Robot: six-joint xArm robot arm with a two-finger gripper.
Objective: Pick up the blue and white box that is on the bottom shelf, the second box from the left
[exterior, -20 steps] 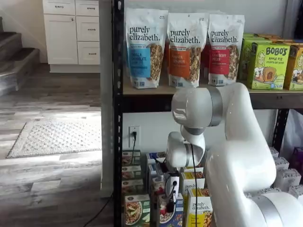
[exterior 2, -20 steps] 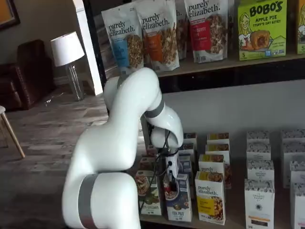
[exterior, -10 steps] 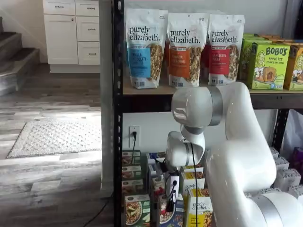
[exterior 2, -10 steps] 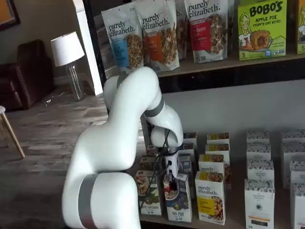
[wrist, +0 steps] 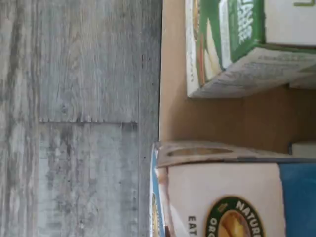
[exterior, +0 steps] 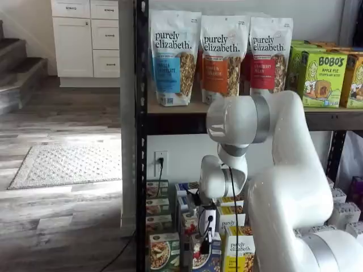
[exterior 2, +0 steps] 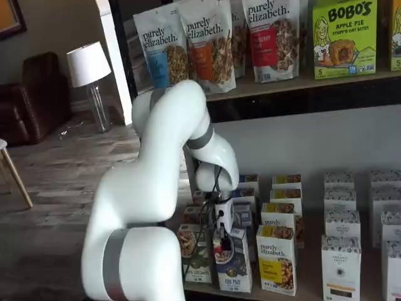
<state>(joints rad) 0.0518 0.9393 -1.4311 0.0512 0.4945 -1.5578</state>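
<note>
I have the gripper (exterior 2: 220, 239) down at the front row of the bottom shelf (exterior 2: 313, 290), and its black fingers are pinched onto the top of the blue and white box (exterior 2: 233, 266). In both shelf views the fingers sit right at the carton's upper edge with no gap showing, so I read this as a closed grasp on that box.

The box hangs directly under the tool. In a shelf view its base looks slightly raised and tipped compared with the neighbours, but I cannot say for certain that it is clear of the board. To one side of the tool stands the green and white carton (exterior 2: 193, 251); to the other, the yellow and white carton (exterior 2: 276, 258), both just beside the held box.

The wrist view shows the blue and white box (wrist: 232, 197) close under the camera, the green carton (wrist: 237, 44) apart from it across bare wood, and the grey floor (wrist: 79, 118) beyond the shelf edge.

So reach and grasp look done. What is left, in my judgement, is lifting the box free and drawing it out past its neighbours.
</note>
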